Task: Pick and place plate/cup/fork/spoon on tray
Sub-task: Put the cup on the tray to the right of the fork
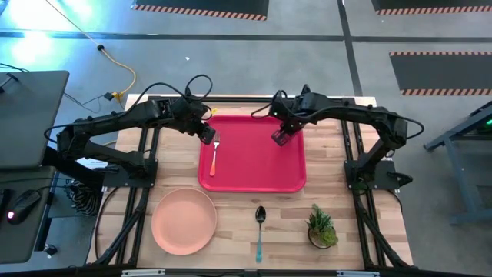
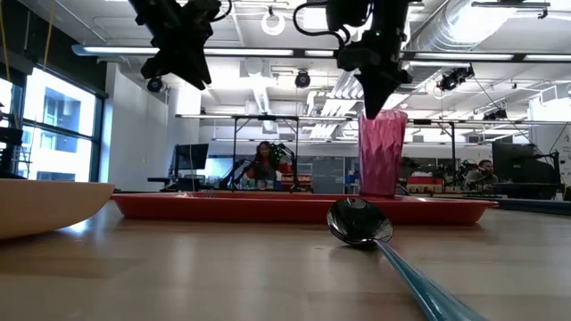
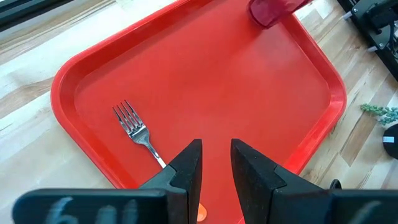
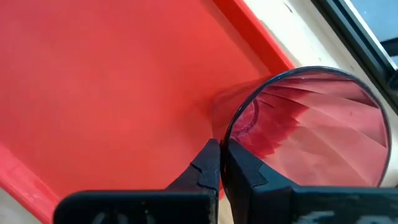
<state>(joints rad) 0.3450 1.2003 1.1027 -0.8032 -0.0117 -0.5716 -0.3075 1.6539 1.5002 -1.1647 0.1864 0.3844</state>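
My left gripper (image 1: 207,135) slightly parted, empty, above the orange-handled metal fork (image 1: 214,153) at centre-left on the large red plastic tray (image 1: 254,173), my right gripper (image 1: 279,137) pinching the translucent pink tumbler's (image 2: 382,152) rim, upright on the tray, centre-right.

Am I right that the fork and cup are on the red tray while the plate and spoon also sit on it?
Not quite. The fork and cup are on the tray, but the plate and spoon lie on the wooden table in front of it, as the high view shows.
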